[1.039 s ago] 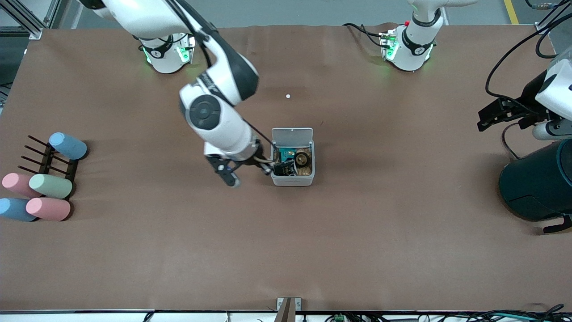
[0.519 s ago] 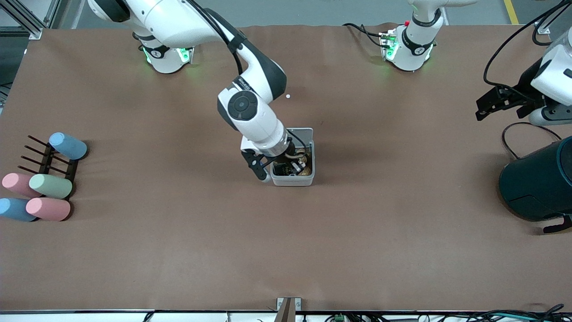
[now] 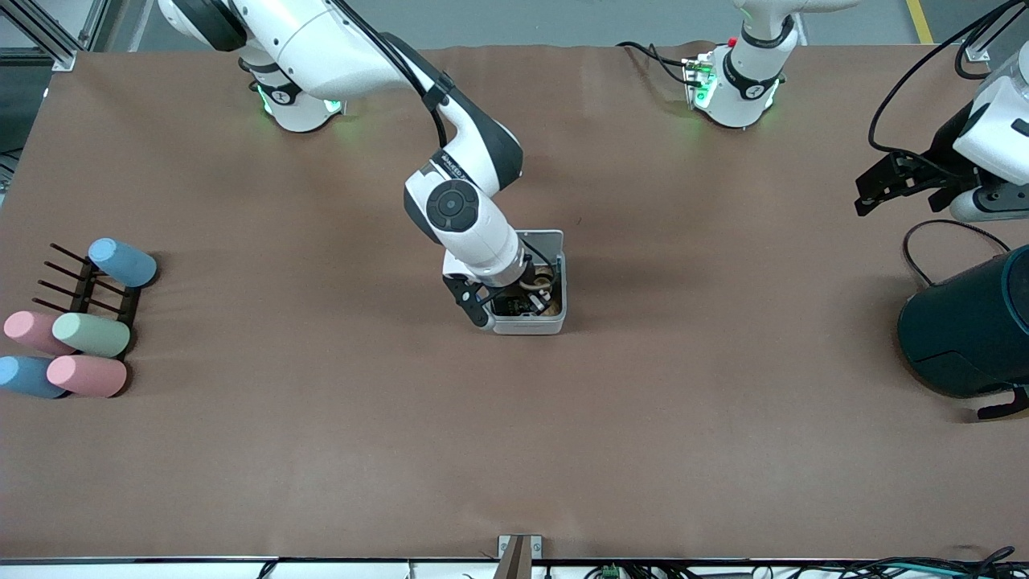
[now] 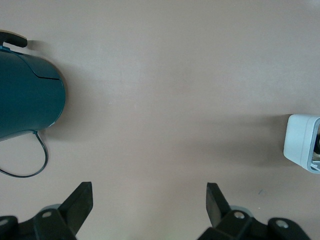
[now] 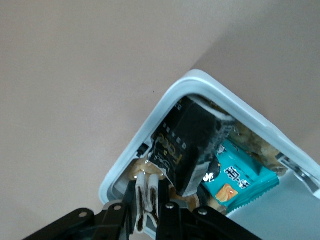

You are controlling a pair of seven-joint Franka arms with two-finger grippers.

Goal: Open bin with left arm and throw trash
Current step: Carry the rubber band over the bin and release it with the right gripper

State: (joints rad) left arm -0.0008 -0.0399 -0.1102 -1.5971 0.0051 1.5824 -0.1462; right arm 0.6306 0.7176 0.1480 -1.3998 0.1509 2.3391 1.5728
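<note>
A small pale box stands mid-table with its white lid [image 3: 548,238] tipped up and open. Inside lie a crumpled black wrapper [image 5: 192,145], a teal packet [image 5: 240,177] and a brownish ring. My right gripper [image 3: 497,308] is at the box's open top, on the side toward the right arm's end. In the right wrist view it [image 5: 152,197] is shut on a thin white loop [image 5: 143,187], squeezed flat over the box's rim [image 5: 150,132]. My left gripper [image 3: 883,191] is open and empty [image 4: 149,192], up over the table at the left arm's end. The box also shows in the left wrist view [image 4: 301,142].
The big dark-teal round bin [image 3: 965,330] stands at the left arm's end, also in the left wrist view [image 4: 27,95], with a black cable [image 3: 924,241] beside it. A dark rack with pastel cylinders [image 3: 80,330] sits at the right arm's end.
My right arm has swung from beside the box to its open top, carrying the white loop. It now covers part of the lid. My left gripper has shifted slightly.
</note>
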